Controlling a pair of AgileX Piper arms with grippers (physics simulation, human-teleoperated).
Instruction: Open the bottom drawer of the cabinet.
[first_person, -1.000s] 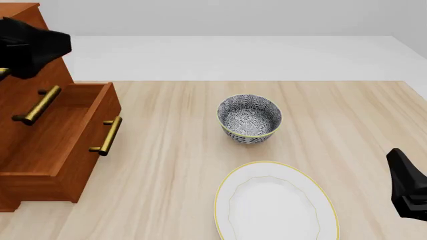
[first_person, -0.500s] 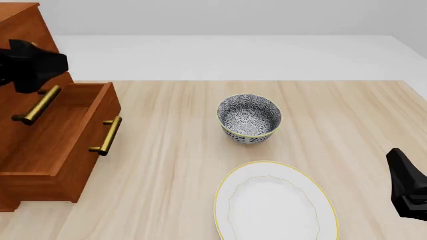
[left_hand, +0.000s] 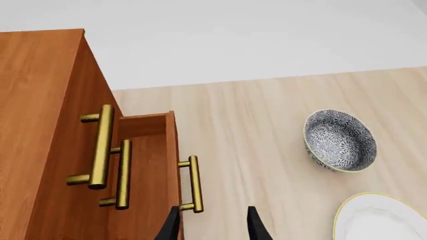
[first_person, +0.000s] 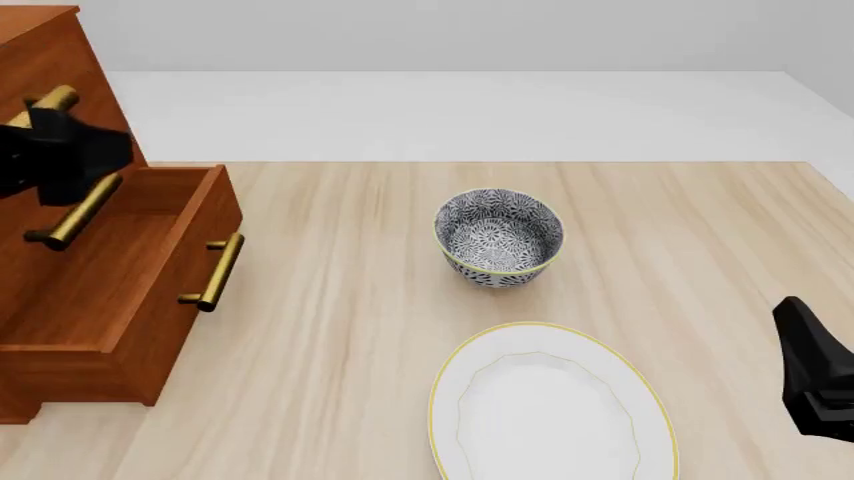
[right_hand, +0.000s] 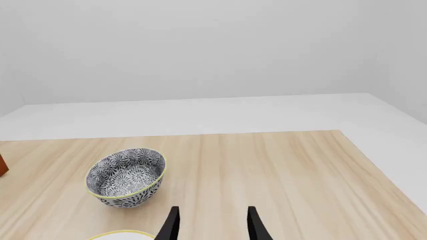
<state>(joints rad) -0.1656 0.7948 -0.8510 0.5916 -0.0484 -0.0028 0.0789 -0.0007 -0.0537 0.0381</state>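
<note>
The left gripper (left_hand: 212, 225) is hovering released and empty above the bottom drawer (first_person: 114, 290), which is sticking out of the cabinet (first_person: 47, 60) at the desk's (first_person: 347, 330) left edge. The right gripper (right_hand: 212, 225) is likewise gaping over bare desk. One patterned bowl (first_person: 498, 238), one plate (first_person: 550, 405) and three brass handles (left_hand: 100, 146) are showing.

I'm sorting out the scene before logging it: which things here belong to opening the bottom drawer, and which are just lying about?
Belongs to the job:
- cabinet
- bottom drawer, already pulled out
- left hand, open, holding nothing

Just lying about:
- patterned bowl
- white plate
- right hand, open, away from the cabinet
</note>
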